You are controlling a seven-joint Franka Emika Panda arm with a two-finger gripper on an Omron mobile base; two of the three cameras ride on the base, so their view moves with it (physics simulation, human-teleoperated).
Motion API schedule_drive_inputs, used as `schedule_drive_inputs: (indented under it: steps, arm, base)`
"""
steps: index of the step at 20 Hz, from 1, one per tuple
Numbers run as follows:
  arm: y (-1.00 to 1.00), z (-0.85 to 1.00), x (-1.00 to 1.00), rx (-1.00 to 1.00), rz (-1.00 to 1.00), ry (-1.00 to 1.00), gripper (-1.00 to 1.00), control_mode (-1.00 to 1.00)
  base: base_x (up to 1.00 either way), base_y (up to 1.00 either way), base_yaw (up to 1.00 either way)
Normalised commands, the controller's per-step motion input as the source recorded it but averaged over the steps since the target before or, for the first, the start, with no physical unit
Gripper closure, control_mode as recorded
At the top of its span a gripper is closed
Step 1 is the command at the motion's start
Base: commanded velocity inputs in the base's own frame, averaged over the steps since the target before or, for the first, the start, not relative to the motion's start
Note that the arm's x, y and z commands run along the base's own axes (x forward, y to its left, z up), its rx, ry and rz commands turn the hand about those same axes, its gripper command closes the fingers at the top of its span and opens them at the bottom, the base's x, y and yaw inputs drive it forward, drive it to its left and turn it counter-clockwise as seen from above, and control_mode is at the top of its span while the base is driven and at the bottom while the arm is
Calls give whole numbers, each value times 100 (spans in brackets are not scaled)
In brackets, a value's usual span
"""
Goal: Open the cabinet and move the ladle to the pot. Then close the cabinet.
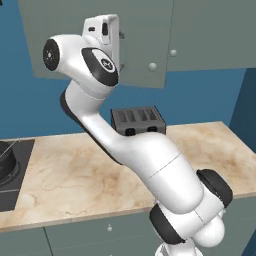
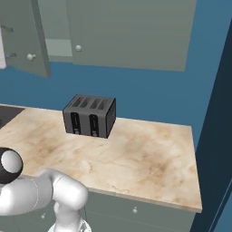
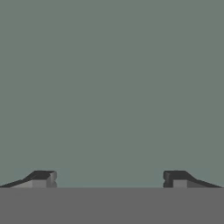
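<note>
- Gripper (image 3: pixel 109 178) spread wide, holding nothing, close against the flat cabinet (image 3: pixel 112 87) face.
- Left door (image 2: pixel 27 38) ajar; ladle already lies in the pot.

The cabinet (image 1: pixel 200 35) is a flat grey-green with small white round knobs (image 1: pixel 152 66), set against a deep blue wall (image 2: pixel 149 97), and the drawer fronts (image 2: pixel 149 213) under the bench share that grey-green. The bench (image 2: pixel 145 158) is a warm beige marble with brownish veining; on it the toaster (image 2: pixel 89 116) is dark grey with black slots, and at the left edge the pot (image 1: pixel 7 162) is nearly black. The arm (image 1: pixel 145 165) is glossy white with black joints, and the tool (image 3: pixel 109 178) has dark fingertips (image 3: pixel 41 176) before plain grey-green.
</note>
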Motion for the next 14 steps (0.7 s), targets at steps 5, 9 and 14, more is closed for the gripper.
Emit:
schedule_drive_inputs:
  steps: [5,9,14]
  arm:
    - [-95,-2,36,4,4,1,-100,-100]
    - [-100,-13,30,2,11,0,-100,-100]
    - [-99,-15,35,1,12,0,-100,-100]
  base:
    - [0,0,0]
    - [0,0,0]
    - [0,0,0]
